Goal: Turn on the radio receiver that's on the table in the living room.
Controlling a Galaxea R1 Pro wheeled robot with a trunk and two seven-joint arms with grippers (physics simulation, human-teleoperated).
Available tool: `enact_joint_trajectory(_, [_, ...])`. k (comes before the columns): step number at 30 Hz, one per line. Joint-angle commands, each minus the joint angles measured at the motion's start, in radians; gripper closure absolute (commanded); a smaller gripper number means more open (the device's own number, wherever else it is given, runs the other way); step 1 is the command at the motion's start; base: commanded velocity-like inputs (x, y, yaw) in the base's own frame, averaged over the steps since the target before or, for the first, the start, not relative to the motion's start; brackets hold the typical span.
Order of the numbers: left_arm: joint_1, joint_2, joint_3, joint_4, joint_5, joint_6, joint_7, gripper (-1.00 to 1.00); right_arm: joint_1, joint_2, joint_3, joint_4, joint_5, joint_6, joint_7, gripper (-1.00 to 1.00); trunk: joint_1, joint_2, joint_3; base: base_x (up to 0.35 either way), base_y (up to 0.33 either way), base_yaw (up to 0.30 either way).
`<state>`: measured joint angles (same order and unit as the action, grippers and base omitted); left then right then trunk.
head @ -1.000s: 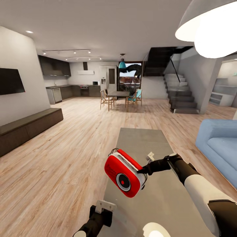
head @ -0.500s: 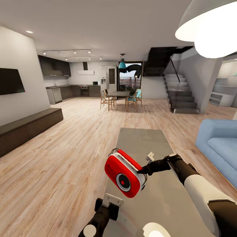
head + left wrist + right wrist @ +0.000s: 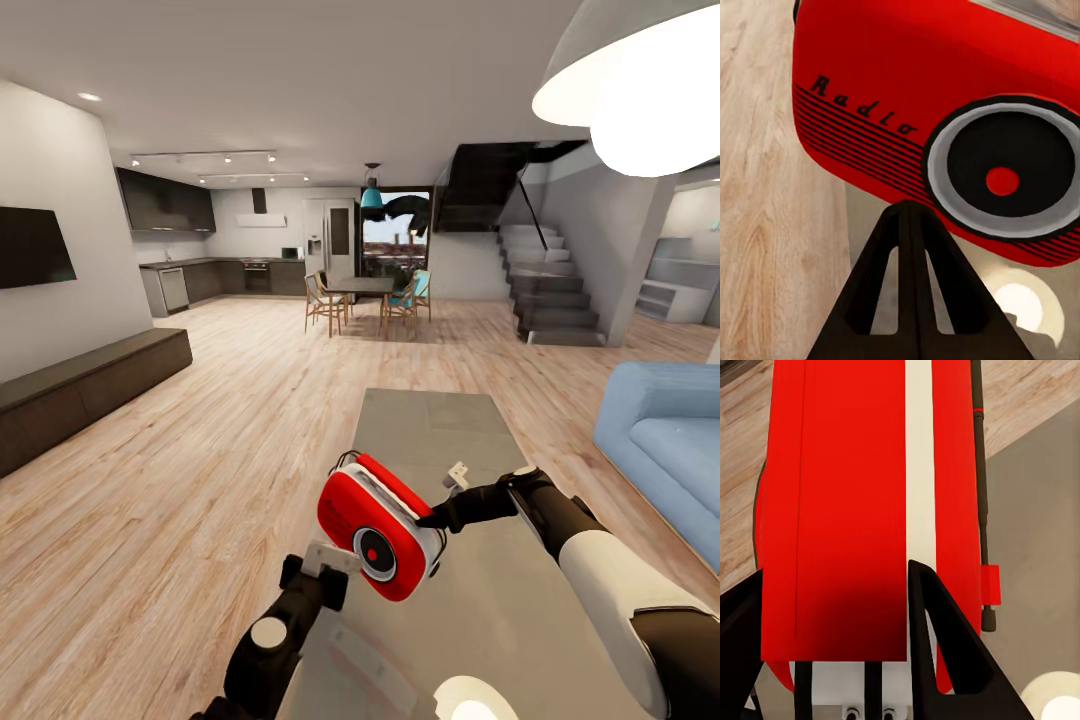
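The radio receiver (image 3: 378, 530) hangs in the air above the near left edge of the worktop (image 3: 440, 440), tilted, its red face turned toward the head camera. It is a small rounded red box with a white band at its end, a black dial ringed in grey with a red centre, and a thin dark handle looping off its top. The right tool (image 3: 436, 519) is clamped on it from the side, black fingers reaching in from the white-and-black forearm.

The left tool (image 3: 322, 566) sits just beside the radio's lower left corner, above the worktop's left edge; its fingers are pressed together into one dark wedge.

The left wrist view gives the front up close: the script word "Radio" over fine black grille lines, the big dial (image 3: 1002, 180), and the joined fingers (image 3: 909, 292) pointing at the radio's underside, with wood floor (image 3: 765, 210) alongside. The right wrist view shows the radio (image 3: 847, 510) edge-on instead: red shell, white stripe, the thin antenna (image 3: 982, 495) running along it, and a black finger (image 3: 945, 652) on each flank.

The blue sofa (image 3: 665, 440) lies past the worktop's right edge.
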<state>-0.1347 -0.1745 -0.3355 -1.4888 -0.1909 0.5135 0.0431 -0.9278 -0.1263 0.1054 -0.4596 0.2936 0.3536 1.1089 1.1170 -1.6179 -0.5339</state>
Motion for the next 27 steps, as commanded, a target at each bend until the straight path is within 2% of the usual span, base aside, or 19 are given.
enact_joint_trajectory(1, [-0.010, 0.000, 0.000, 0.007, 0.000, 0.013, -0.005, 1.00, 0.000, 0.000, -0.003, -0.001, -0.004, 0.001, 0.000, 1.00, 0.000, 0.000, 0.000, 0.000, 0.000, 0.000])
enact_joint_trajectory(4, [-0.040, 0.000, 0.001, 0.048, 0.002, 0.033, -0.011, 1.00, 0.000, 0.000, -0.003, -0.001, -0.004, 0.001, 0.000, 1.00, 0.000, 0.000, 0.000, 0.000, 0.000, 0.000])
enact_joint_trajectory(12, [-0.107, 0.000, -0.002, 0.177, 0.012, 0.036, -0.014, 1.00, 0.000, 0.000, -0.003, -0.001, -0.004, 0.001, 0.000, 1.00, 0.000, 0.000, 0.000, 0.000, 0.000, 0.000])
enact_joint_trajectory(13, [-0.112, 0.000, -0.003, 0.191, 0.024, 0.034, -0.014, 1.00, 0.000, 0.000, -0.003, -0.001, -0.004, 0.001, 0.000, 1.00, 0.000, 0.000, 0.000, 0.000, 0.000, 0.000])
enact_joint_trajectory(17, [-0.124, 0.000, -0.007, 0.226, 0.116, 0.013, -0.013, 1.00, 0.000, 0.002, -0.003, -0.001, -0.004, 0.001, 0.000, 1.00, 0.000, 0.000, 0.000, 0.000, 0.000, 0.000])
enact_joint_trajectory(20, [-0.132, 0.000, -0.009, 0.231, 0.146, 0.005, -0.013, 1.00, 0.000, 0.002, -0.003, -0.001, -0.005, 0.001, 0.000, 1.00, 0.000, 0.000, 0.000, 0.000, 0.000, 0.000])
enact_joint_trajectory(23, [-0.145, 0.000, -0.034, 0.234, 0.162, 0.003, -0.013, 1.00, 0.000, 0.003, -0.003, -0.001, -0.005, 0.001, -0.001, 1.00, 0.000, 0.000, 0.000, 0.000, 0.000, 0.000])
enact_joint_trajectory(25, [-0.157, 0.000, -0.077, 0.235, 0.167, 0.003, -0.014, 1.00, 0.000, 0.003, -0.003, -0.001, -0.005, 0.001, -0.002, 1.00, 0.000, 0.000, 0.000, 0.000, 0.000, 0.000])
enact_joint_trajectory(27, [-0.166, 0.000, -0.100, 0.235, 0.170, 0.004, -0.014, 1.00, 0.000, 0.003, -0.003, -0.001, -0.005, 0.001, -0.002, 1.00, 0.000, 0.000, 0.000, 0.000, 0.000, 0.000])
